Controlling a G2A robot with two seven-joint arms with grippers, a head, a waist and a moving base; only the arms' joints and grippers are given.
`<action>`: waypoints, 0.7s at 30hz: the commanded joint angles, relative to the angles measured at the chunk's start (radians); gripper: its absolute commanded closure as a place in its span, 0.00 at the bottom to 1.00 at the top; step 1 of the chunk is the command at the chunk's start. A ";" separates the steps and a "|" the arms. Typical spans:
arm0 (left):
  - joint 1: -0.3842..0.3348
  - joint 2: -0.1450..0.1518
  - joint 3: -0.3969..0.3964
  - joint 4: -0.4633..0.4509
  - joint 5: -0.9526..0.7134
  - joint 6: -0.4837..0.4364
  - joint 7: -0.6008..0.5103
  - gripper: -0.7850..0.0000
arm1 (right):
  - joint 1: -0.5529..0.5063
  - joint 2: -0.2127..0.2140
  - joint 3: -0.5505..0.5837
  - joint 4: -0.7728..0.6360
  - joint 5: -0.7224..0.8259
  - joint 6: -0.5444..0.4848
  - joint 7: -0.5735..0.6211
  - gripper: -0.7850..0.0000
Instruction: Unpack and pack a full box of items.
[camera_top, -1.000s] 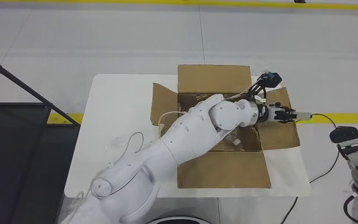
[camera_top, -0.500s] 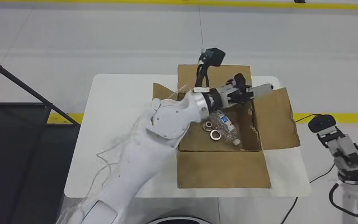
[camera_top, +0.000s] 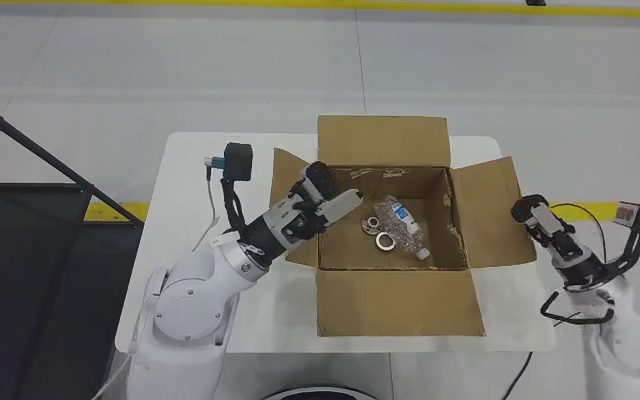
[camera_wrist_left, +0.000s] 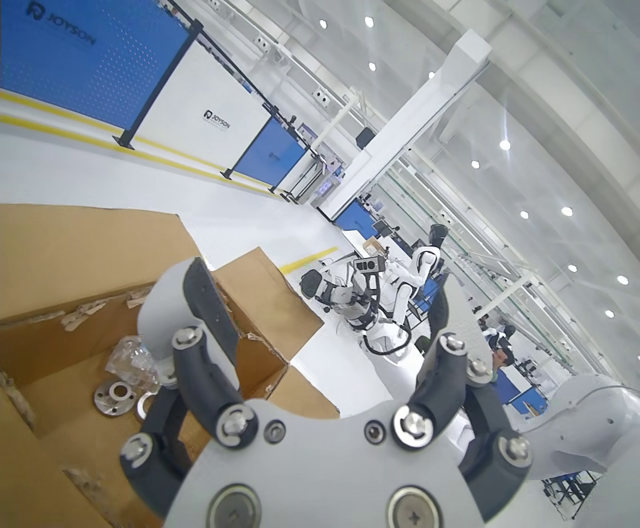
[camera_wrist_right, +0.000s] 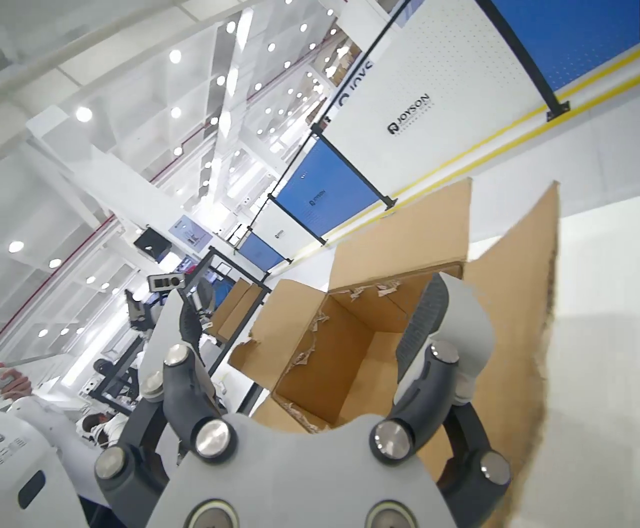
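White table (camera_top: 200, 210), pale hall floor around it. Open cardboard box (camera_top: 395, 300) stands on the table, all four flaps folded out.

Left pincer (camera_top: 335, 192) hangs over the flap on its own side, tips at the box rim. Its fingers (camera_wrist_left: 205, 305) are spread wide with nothing between them. Just ahead of and below this pincer, two metal flanges (camera_top: 378, 228) lie side by side on the box floor. A clear plastic bottle (camera_top: 405, 225) lies on its side against them, on the side away from the pincer.

Right pincer (camera_top: 524, 210) sits just off the outer edge of the opposite flap, well apart from the contents. Its fingers (camera_wrist_right: 425, 310) are likewise spread and empty, with the box opening straight ahead of them.
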 joint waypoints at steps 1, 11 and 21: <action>0.003 0.000 -0.001 -0.001 -0.001 -0.002 0.000 0.00 | 0.009 0.001 -0.010 0.028 -0.017 0.012 0.003 0.00; 0.003 0.000 -0.001 -0.001 -0.001 -0.002 0.000 0.00 | 0.006 0.000 -0.059 0.088 -0.087 0.056 -0.020 0.00; 0.007 0.001 0.001 -0.001 0.001 -0.001 0.010 0.00 | -0.019 -0.006 -0.134 0.096 -0.113 0.060 -0.048 0.00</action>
